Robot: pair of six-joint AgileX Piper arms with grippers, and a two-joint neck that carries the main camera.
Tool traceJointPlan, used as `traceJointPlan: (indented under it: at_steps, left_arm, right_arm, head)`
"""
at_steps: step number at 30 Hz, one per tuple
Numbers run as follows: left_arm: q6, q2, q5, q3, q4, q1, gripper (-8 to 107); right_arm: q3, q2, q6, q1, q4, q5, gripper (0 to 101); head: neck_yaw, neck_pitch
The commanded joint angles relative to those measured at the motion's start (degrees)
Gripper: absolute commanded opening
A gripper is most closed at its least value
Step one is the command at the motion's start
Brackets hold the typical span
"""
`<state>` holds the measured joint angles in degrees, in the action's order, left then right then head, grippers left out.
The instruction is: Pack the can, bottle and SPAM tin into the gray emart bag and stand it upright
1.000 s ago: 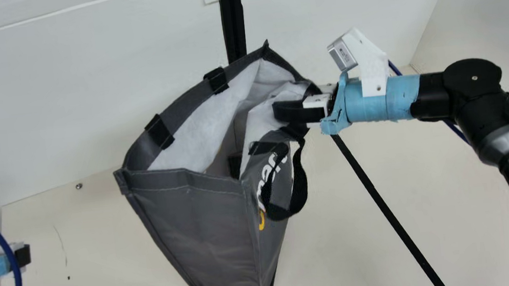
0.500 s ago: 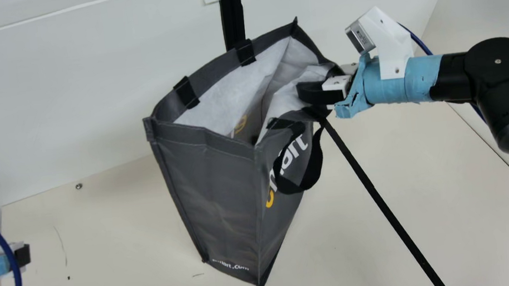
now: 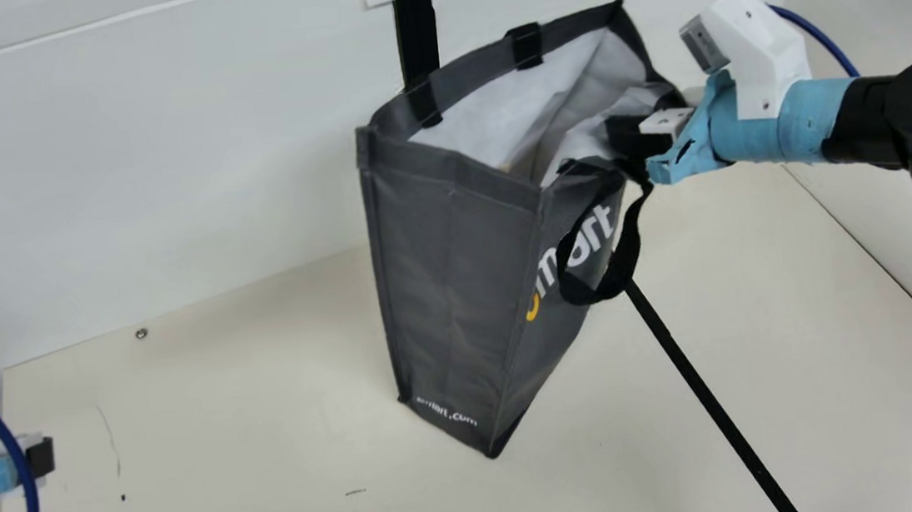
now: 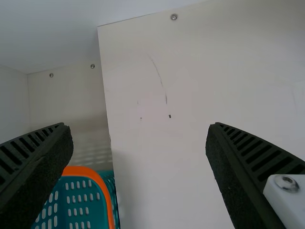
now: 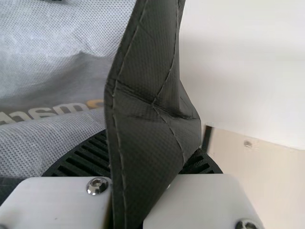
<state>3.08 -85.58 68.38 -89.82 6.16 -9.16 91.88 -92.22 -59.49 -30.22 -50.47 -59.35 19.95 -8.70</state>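
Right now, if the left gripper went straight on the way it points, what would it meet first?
Most likely the cream tabletop, which lies ahead between the open fingers of the left gripper, though how far off is unclear.

A tall gray fabric emart bag with white lining and black strap handles tilts over the cream table, mouth open, rim pinched in.

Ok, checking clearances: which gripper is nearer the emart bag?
Right: the right gripper clamps the bag at its rim; the left gripper is apart, at the main view's left.
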Motion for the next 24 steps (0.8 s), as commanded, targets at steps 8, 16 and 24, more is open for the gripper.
traceJointPlan:
  at_steps: [8,16,24]
  left_arm:
    - [0.00,0.00,0.00,0.00,0.00,0.00,90]
    - [0.00,0.00,0.00,0.00,0.00,0.00,90]
    - [0.00,0.00,0.00,0.00,0.00,0.00,90]
  right_arm:
    - [3.36,-1.37,2.69,-4.91,5.65,2.60,0]
    - [7.02,-2.84,4.72,-8.33,9.27,3.99,0]
    - [10.78,-4.25,6.49,-11.12,11.70,4.56,0]
  head:
    - [0.05,-1.30]
    - [0.05,-1.30]
    - [0.05,-1.30]
